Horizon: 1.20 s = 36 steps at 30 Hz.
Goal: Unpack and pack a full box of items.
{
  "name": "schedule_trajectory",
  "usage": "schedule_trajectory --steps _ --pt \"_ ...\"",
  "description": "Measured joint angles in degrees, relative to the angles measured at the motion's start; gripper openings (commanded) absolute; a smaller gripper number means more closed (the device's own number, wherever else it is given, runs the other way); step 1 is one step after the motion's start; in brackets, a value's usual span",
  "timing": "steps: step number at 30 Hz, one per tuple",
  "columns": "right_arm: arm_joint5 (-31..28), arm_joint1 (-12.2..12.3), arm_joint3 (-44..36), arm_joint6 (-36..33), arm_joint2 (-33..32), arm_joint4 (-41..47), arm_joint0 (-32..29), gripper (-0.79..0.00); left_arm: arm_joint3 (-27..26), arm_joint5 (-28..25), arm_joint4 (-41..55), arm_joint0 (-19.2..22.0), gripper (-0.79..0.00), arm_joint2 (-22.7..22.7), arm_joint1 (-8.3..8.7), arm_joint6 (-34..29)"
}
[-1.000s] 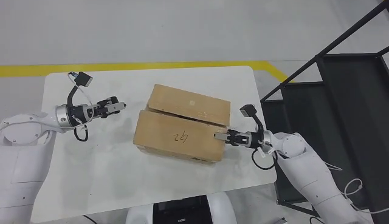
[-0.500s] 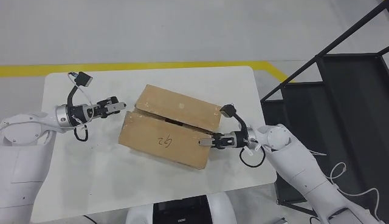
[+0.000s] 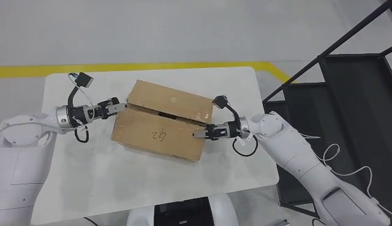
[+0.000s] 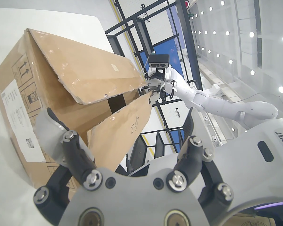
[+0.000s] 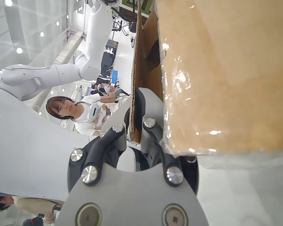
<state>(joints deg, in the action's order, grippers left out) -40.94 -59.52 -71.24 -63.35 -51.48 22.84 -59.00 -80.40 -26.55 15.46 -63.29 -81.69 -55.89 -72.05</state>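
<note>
- A white table (image 3: 73, 183) fills the middle of the top view, and a brown cardboard box (image 3: 160, 141) lies at its centre, turned slightly so that its long side slopes down toward the right of the frame.
- The box's two top flaps are folded nearly shut, with a dark gap along the seam between them. The near flap (image 3: 153, 133) bears a handwritten mark; the far flap (image 3: 171, 98) is plain.
- My left arm comes in from the left edge of the top view. Its forearm lies almost level across the table and points right, toward the box's left end.
- My left pincer (image 3: 120, 106) sits at the left end of the box, level with the seam. Its fingers (image 4: 49, 128) are spread wide and hold nothing. From its own wrist camera, a corner of the near flap shows between them. I cannot tell whether a finger touches the cardboard.
- My right arm enters from the lower right corner of the top view, bends at the elbow beside the table's right edge, and points left along the table.
- My right pincer (image 3: 197, 135) is at the box's right end, on the corner of the near flap. Its fingers (image 5: 143, 99) are drawn narrow, one on each side of the flap's thin edge, pinching the cardboard.
</note>
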Motion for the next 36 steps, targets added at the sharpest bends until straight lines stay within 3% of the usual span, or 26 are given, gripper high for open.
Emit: schedule_trajectory --steps 10,11,12,25,36 --pt "-0.8 2.1 0.9 0.8 1.6 -1.6 2.5 -0.785 0.0 0.0 0.0 0.0 0.0 0.0 0.0 0.0" --pt "-0.8 2.5 0.5 0.8 1.8 -1.5 2.4 -0.234 0.0 0.0 0.0 0.0 0.0 0.0 0.0 0.0" --pt "-0.8 2.7 0.2 0.8 1.9 -1.3 2.4 0.0 0.0 0.0 0.0 0.0 0.0 0.0 0.0 0.0" --pt "-3.7 6.1 -5.1 3.6 2.9 1.5 0.5 0.0 0.0 0.0 0.0 0.0 0.0 0.0 0.0 0.0" --pt "-5.4 10.8 -18.6 5.4 1.4 1.8 -7.0 0.0 0.0 0.0 0.0 0.0 0.0 0.0 0.0 0.0"
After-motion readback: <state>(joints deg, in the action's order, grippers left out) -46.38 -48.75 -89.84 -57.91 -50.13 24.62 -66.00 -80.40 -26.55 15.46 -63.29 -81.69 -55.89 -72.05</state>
